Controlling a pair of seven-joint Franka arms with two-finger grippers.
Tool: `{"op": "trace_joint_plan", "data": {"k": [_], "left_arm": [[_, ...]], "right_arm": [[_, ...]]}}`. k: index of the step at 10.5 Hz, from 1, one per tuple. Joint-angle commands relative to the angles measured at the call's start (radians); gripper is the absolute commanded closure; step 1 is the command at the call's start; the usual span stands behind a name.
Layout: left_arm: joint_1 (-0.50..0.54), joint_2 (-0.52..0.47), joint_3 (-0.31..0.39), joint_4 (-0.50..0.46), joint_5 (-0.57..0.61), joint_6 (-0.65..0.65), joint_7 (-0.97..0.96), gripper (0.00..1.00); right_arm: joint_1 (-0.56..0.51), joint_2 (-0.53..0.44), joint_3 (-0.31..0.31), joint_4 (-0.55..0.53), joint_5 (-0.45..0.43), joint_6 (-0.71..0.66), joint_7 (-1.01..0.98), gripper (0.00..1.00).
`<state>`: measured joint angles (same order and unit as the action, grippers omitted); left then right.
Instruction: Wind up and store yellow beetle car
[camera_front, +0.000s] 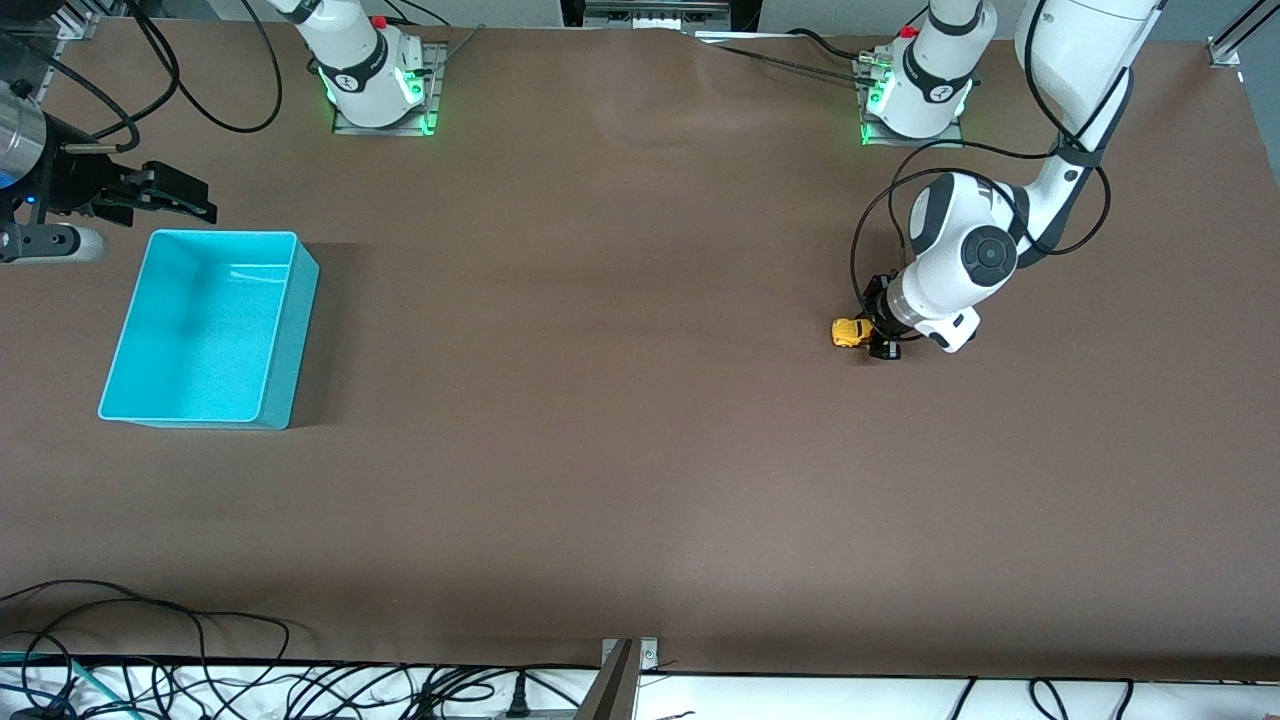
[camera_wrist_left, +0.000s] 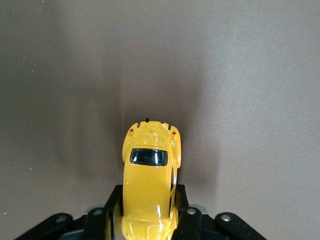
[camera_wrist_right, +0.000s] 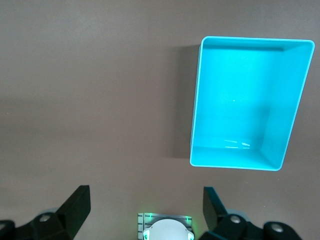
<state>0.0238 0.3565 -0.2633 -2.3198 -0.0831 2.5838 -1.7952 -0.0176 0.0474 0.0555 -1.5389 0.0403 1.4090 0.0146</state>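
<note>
The yellow beetle car (camera_front: 849, 332) (camera_wrist_left: 150, 175) is a tiny rounded toy with dark windows. It sits low at the brown table, toward the left arm's end. My left gripper (camera_front: 880, 338) (camera_wrist_left: 148, 212) is shut on it, with a black finger (camera_wrist_left: 111, 212) pressed against each flank and the car's rear window end sticking out past the tips. My right gripper (camera_front: 182, 195) (camera_wrist_right: 145, 202) hangs open and empty over the table, just off the teal bin's edge that lies farthest from the front camera. That arm waits there.
The teal bin (camera_front: 285, 330) (camera_wrist_right: 240, 95) stands empty toward the right arm's end of the table. Both arm bases (camera_front: 375, 85) (camera_front: 915, 95) stand along the table's edge farthest from the front camera. Cables (camera_front: 200, 680) lie along the nearest edge.
</note>
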Motion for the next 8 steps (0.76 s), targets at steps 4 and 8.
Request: {"op": "trace_joint_plan", "data": {"k": [4, 8], "left_arm": [[0.097, 0.033, 0.01, 0.025, 0.14, -0.014, 0.005, 1.0], [0.18, 0.088, 0.009, 0.06, 0.252, -0.014, 0.007, 1.0]], "right_arm": [[0.004, -0.003, -0.003, -0.003, -0.004, 0.008, -0.016, 0.0], [0.004, -0.001, -0.005, -0.003, -0.004, 0.007, -0.016, 0.0]]}}
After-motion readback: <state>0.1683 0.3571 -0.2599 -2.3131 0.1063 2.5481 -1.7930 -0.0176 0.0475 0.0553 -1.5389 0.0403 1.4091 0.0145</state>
